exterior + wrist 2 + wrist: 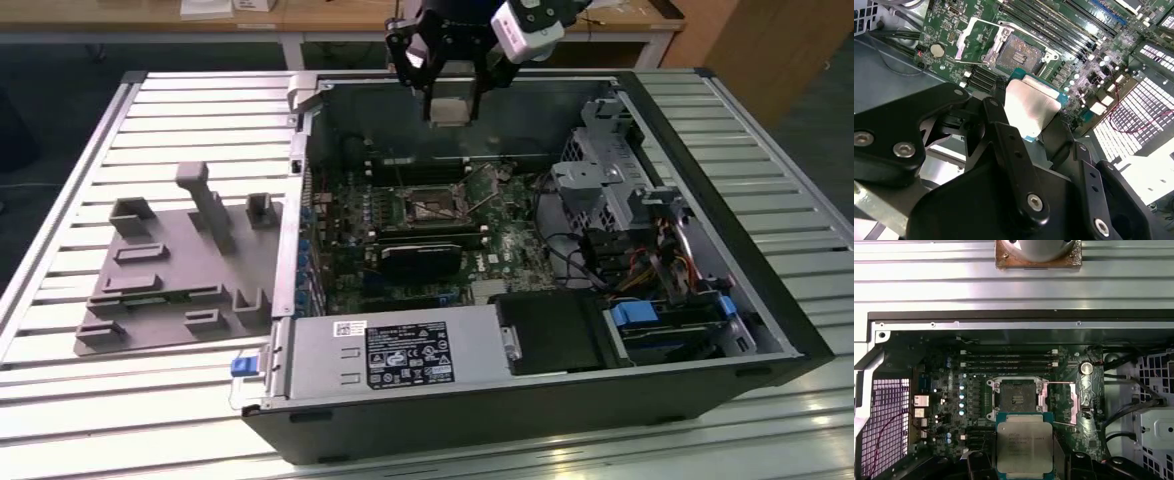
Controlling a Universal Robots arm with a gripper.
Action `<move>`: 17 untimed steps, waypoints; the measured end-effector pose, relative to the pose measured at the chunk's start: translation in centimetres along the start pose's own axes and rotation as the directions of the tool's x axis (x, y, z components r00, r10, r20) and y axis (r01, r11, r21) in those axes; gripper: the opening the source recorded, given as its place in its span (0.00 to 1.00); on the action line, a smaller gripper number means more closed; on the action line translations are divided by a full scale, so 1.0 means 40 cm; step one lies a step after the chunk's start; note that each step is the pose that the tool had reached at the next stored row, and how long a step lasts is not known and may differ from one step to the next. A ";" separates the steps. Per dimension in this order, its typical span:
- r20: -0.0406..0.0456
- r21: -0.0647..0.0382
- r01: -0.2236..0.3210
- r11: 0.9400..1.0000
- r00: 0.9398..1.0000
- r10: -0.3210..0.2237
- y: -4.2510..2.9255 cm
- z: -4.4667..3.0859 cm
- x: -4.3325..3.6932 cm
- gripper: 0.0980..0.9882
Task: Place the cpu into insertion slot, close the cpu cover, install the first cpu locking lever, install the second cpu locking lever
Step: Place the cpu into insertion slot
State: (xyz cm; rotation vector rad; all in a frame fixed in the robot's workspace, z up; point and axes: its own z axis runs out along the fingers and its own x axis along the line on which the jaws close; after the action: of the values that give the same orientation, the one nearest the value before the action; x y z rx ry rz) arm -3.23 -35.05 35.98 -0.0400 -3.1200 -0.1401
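We see the claw [1029, 125] clamped on the cpu [1031, 102]: its black fingers [996, 117] grip two opposite edges, and the silvery top faces the second wrist view. In the exterior view the claw hangs over the open computer case [534, 420], which stands on the slatted surface [80, 400], with the cpu held clear above the green board [340, 265]. The insertion slot [1016, 399] lies bare, its dark centre exposed, apart from the cpu. The cpu cover [1076, 405] stands swung open just beside the slot.
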 end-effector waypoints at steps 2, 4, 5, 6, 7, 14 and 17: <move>0.000 0.000 0.000 1.000 1.000 0.000 -0.001 0.013 0.000 0.49; 0.000 0.000 -0.001 1.000 1.000 0.001 -0.002 0.021 0.000 0.49; 0.000 0.000 -0.002 1.000 1.000 0.002 -0.002 0.026 -0.001 0.49; 0.000 0.000 -0.003 1.000 1.000 0.003 -0.003 0.029 -0.001 0.49; 0.000 0.000 -0.004 1.000 1.000 0.004 -0.003 0.033 -0.001 0.49; 0.003 0.000 -0.030 1.000 1.000 0.030 -0.005 0.052 -0.001 0.49; 0.005 -0.001 -0.061 0.998 0.998 0.061 -0.005 0.058 -0.001 0.49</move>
State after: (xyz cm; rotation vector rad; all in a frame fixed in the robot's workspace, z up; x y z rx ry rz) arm -3.25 -35.06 33.63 -0.1355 -3.1200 -0.1409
